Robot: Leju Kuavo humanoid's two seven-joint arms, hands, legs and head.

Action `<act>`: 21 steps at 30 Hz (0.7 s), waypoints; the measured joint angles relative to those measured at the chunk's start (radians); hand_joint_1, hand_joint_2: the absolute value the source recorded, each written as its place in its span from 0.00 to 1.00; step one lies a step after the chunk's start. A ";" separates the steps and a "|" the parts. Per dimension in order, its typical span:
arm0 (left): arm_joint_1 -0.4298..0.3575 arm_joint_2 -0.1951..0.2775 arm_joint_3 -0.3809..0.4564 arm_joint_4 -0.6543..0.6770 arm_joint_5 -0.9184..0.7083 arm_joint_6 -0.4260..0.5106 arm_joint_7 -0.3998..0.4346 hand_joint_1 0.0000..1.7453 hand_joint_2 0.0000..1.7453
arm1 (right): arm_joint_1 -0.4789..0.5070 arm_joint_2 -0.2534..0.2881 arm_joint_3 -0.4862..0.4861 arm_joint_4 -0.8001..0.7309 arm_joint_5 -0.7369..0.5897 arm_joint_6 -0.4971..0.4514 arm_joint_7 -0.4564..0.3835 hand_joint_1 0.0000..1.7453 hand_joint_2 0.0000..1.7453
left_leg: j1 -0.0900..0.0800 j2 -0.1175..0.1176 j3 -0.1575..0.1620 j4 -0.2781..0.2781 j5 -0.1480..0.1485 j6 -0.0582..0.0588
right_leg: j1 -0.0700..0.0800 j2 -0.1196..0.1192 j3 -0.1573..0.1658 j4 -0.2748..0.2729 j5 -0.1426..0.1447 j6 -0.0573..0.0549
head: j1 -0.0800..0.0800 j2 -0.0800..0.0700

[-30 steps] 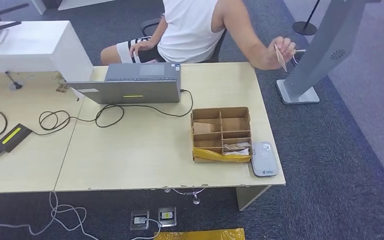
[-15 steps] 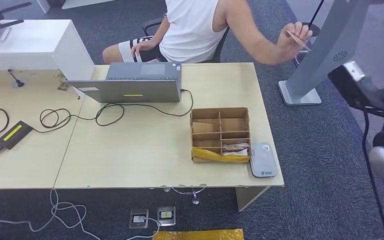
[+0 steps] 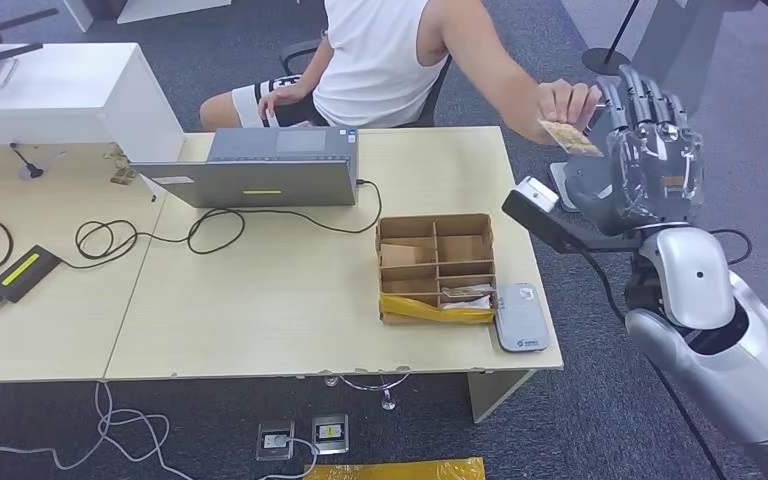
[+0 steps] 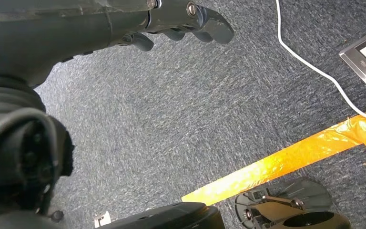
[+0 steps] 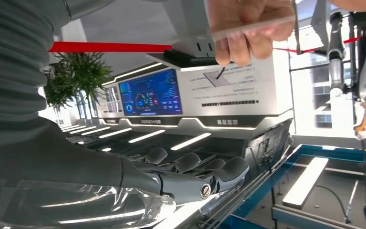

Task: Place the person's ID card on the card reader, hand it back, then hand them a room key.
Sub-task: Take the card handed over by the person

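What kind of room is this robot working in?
It looks like a front desk set up in an office or show hall. There is a desk with a laptop, a card reader beside a box of cards, and a person holding out a card to the robot's right hand.

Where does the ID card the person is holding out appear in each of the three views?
Head view: ID card upper right, pinched in the person's hand, just left of the raised right hand.
Right wrist view: card seen edge-on at the top.
Left wrist view: not in it.
Shared landmark: the person's hand.
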 joint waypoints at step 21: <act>0.000 0.008 -0.001 -0.003 0.026 0.002 0.000 0.00 0.00 | -0.064 0.063 0.136 0.042 0.007 0.006 -0.011 0.12 1.00 | 0.000 0.002 0.001 0.000 0.000 0.000 | 0.000 0.003 0.000 0.000 0.000 0.000 | 0.000 0.000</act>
